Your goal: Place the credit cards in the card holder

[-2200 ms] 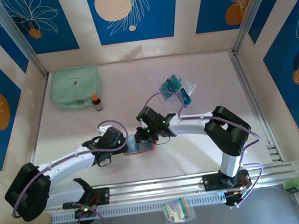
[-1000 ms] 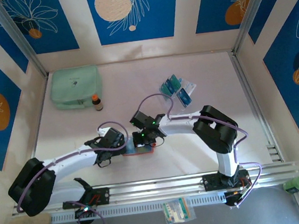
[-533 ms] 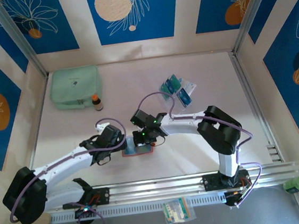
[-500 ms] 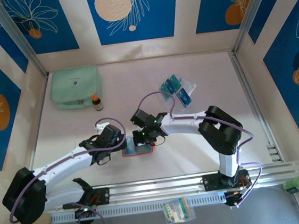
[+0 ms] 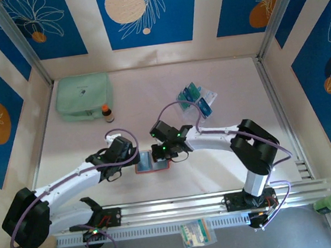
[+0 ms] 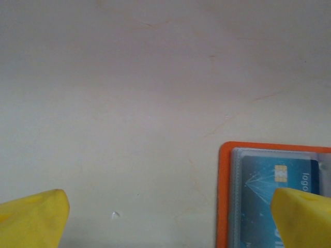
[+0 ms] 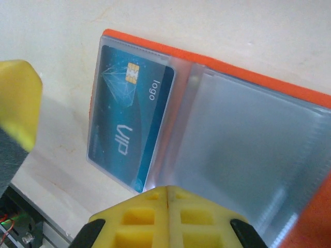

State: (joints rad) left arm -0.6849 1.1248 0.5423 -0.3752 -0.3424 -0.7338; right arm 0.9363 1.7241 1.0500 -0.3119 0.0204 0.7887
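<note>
Worktop (image 5: 150, 90) carries a mint-green pouch (image 5: 84, 96) at its far left. Near the front middle, the orange card holder (image 7: 248, 77) lies open, with one blue card (image 7: 129, 113) tucked into a clear pocket. The left claw (image 6: 170, 212), spread wide, straddles the holder's edge. The right claw (image 7: 166, 199), pressed together, sits over the pockets. More credit cards (image 5: 197, 100) lie well apart, far right.

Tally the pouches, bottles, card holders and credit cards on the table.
Mint-green zip pouch: 1
Orange-capped bottle: 1
Orange card holder: 1
Credit card inside the holder: 1
Loose credit cards: at least 2, pile too small to count
Total: at least 6
</note>
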